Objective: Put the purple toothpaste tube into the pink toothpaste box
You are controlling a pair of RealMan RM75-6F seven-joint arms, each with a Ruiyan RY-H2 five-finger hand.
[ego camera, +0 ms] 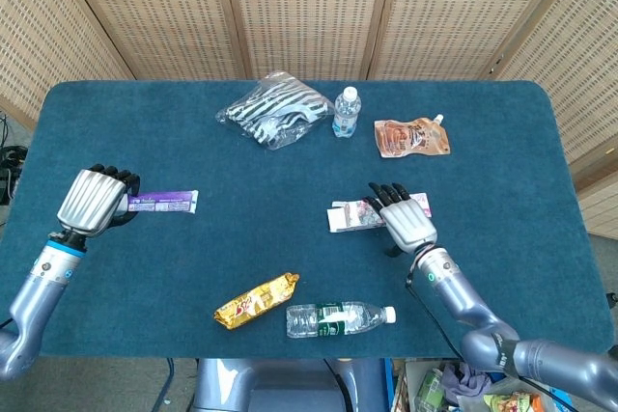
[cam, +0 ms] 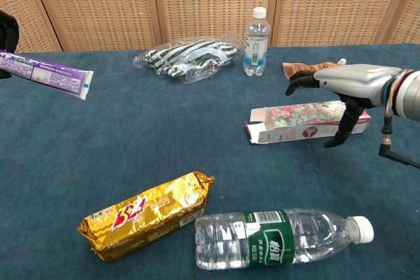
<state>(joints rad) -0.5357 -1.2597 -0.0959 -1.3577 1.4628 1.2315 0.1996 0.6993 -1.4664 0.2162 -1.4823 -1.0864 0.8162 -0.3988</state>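
My left hand (ego camera: 95, 202) grips the cap end of the purple toothpaste tube (ego camera: 166, 202) at the table's left. The tube is level and above the cloth, with its flat end pointing right; the tube (cam: 51, 76) also shows in the chest view, where only dark fingertips (cam: 6, 29) show at the frame edge. The pink toothpaste box (ego camera: 348, 217) lies on its side right of centre, its open flap end (cam: 254, 130) facing left. My right hand (ego camera: 401, 222) hovers over the box's right half, fingers spread. In the chest view the right hand (cam: 348, 84) arches over the box (cam: 295, 122), thumb down on its near side.
A zebra-striped bag (ego camera: 275, 108), a small upright water bottle (ego camera: 346, 111) and a brown pouch (ego camera: 410, 137) sit along the back. A gold snack pack (ego camera: 256, 299) and a lying water bottle (ego camera: 338, 318) are near the front edge. Blue cloth covers the table (ego camera: 241, 238).
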